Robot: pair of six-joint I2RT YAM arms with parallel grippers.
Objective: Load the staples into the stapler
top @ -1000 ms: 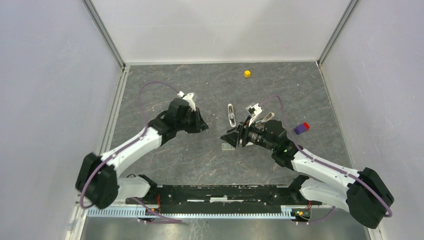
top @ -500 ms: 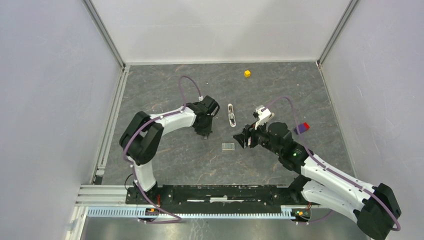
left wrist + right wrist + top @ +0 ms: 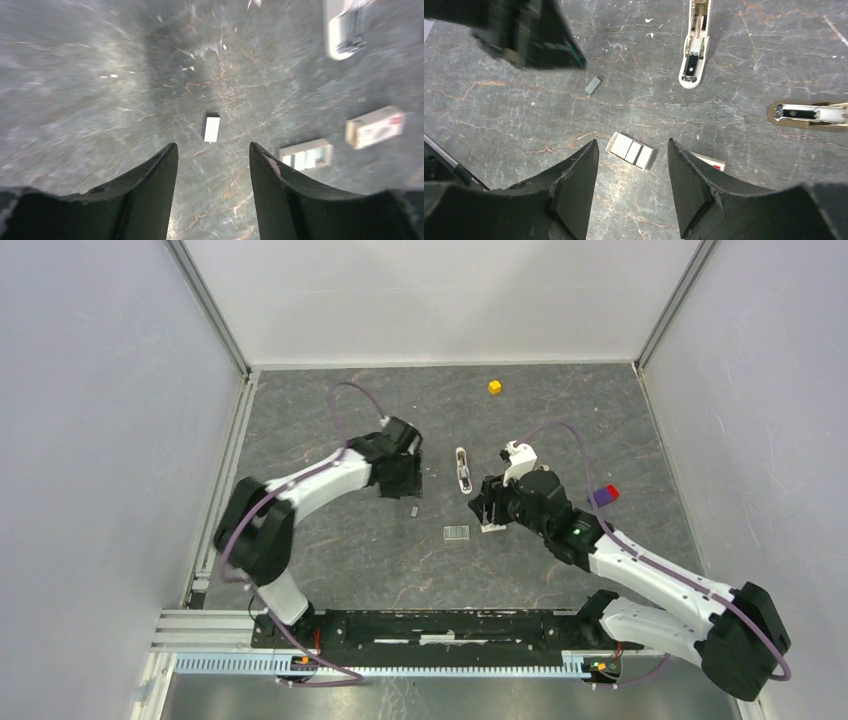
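A dark, marble-veined tabletop [image 3: 340, 560] shut in by pale walls [image 3: 100, 440]; everything loose lies flat on it, nothing in hand. The right gripper [image 3: 632, 145] hangs with its fingers parted and empty. Directly under the gap lie the staples [image 3: 630, 150], a silvery block in a pale rim, so the jaws look lined up to come down over it. Just off the right finger lies a pale card [image 3: 710, 161], close enough to be nudged in a careless grasp. Farther ahead and a little right, the stapler [image 3: 696, 45] lies lengthwise with its inner channel seemingly turned up, presumably so that it can be loaded. The left gripper [image 3: 212, 147] is likewise spread and empty; just ahead of its gap rests a tiny grey strip [image 3: 212, 129] — perhaps a loose length of staples, though I cannot tell; the stapler lies far ahead, to its right.
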